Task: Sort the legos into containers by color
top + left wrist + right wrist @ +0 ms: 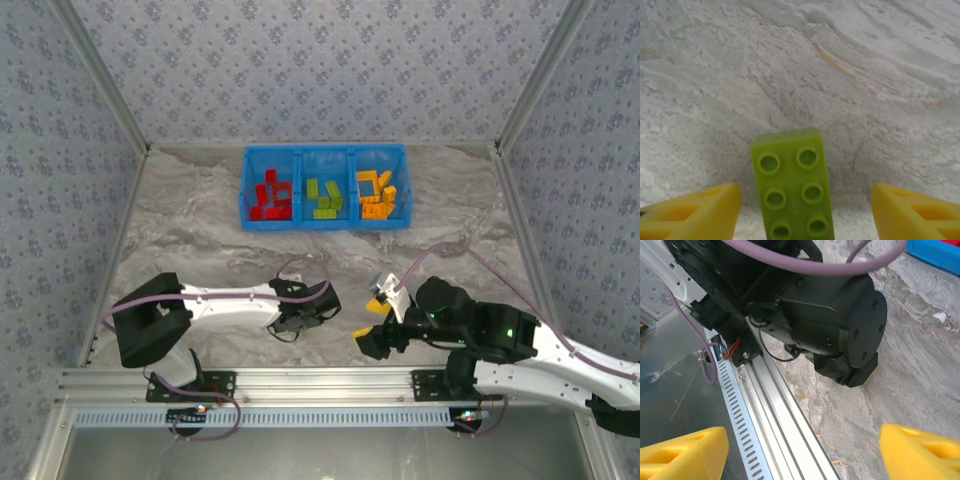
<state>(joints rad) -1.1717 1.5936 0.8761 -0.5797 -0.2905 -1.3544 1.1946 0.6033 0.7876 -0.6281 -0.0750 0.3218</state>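
Observation:
The blue tray point(325, 226) stands at the back of the table with three compartments side by side. Red legos point(271, 197) fill the left one, lime green legos point(324, 199) the middle one and orange legos point(377, 196) the right one. One lime green studded brick point(790, 170) lies flat on the marble table between the yellow fingers of my left gripper point(805, 210), which is open with a gap on each side of the brick. That left gripper point(305, 318) hangs low near the table's front. My right gripper point(802, 450) is open and holds nothing, just right of it point(369, 320).
An aluminium rail point(300, 380) runs along the near edge, and it also crosses the right wrist view point(775, 405). The left arm's black wrist point(830, 315) sits close in front of my right gripper. A corner of the blue tray point(935, 250) shows beyond it. Patterned walls close in three sides.

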